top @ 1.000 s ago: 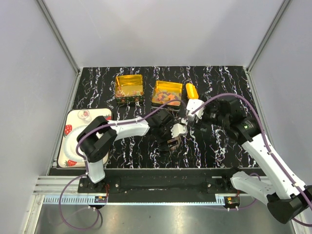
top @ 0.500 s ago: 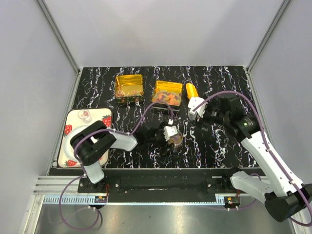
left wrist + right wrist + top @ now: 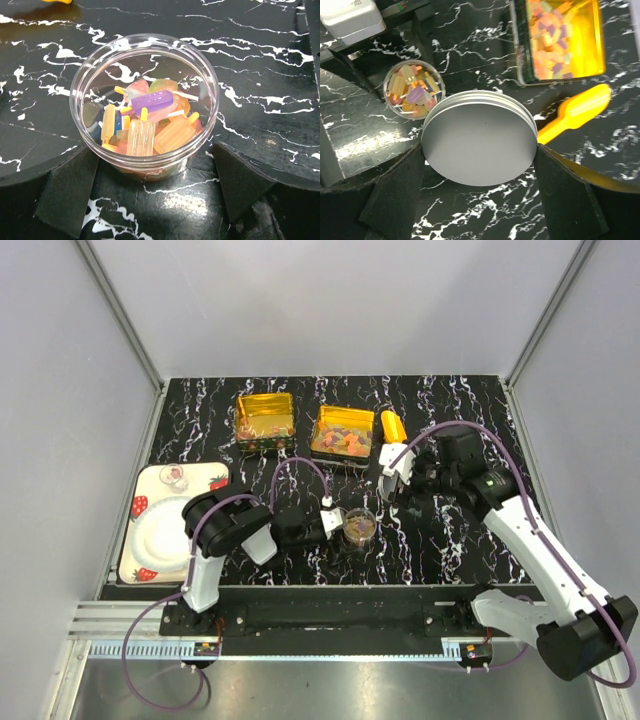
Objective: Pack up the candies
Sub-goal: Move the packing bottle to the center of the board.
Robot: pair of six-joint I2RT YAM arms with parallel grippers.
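Candies (image 3: 150,120) sit in a cup (image 3: 145,42) between the left gripper's (image 3: 155,152) fingers, contact unclear; right gripper (image 3: 479,149) pinches a lid (image 3: 477,132).

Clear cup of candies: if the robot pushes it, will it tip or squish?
The clear cup looks thin, so it may flex if squeezed hard. It is wide and low with candies in its bottom, so it would probably slide rather than tip. Its top is open, so a hard knock could spill them.

I see a table (image 3: 450,405) with a black top and white veins, closed on three sides by pale grey walls (image 3: 330,300) — aluminium posts (image 3: 118,310) stand in the back corners. The light is soft and even; a rail (image 3: 330,648) runs along the near edge.
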